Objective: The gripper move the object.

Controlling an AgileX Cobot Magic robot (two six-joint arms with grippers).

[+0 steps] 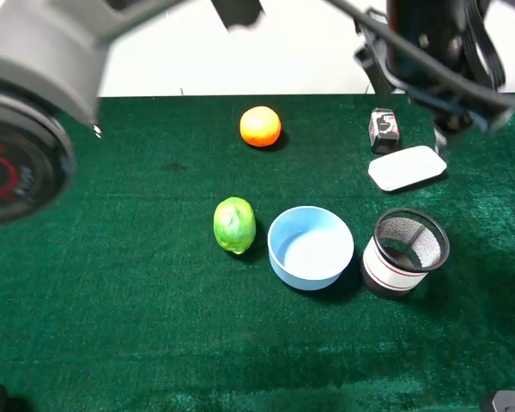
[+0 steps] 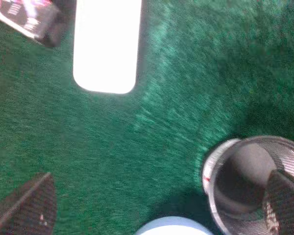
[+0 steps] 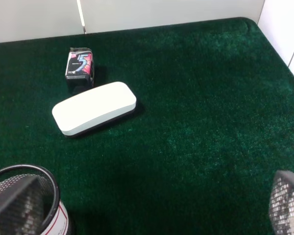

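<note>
**Mesh cup standing free beside the bowl, both grippers open high above the table**

The mesh cup [image 1: 409,251] is standing upright on the green cloth [image 1: 137,283], mouth open to the ceiling, white red-striped band around its lower wall. Nothing is gripping it. It is sitting just to the right of the blue bowl [image 1: 311,247]; whether the two are touching is hard to tell.

The left gripper [image 2: 159,177] is hanging high up, toward the white case and black pack, with its jaws spread wide. One finger [image 2: 285,205] is showing across the cup's mouth, and the other is over bare cloth, well apart from it. This view is smeared. The gripper is too high up to pinch the cup's wall.

The right gripper [image 3: 157,176] is also standing with jaws apart. The cup is showing beyond one finger, with open cloth in front of the other.

Further out, the lime [image 1: 234,225] is lying just left of the bowl. A white case [image 1: 407,167] and a small black pack [image 1: 384,129] are resting behind the cup, and an orange [image 1: 260,126] is sitting near the far edge. The bowl's closeness probably makes the cup's open right side the easier approach.
</note>
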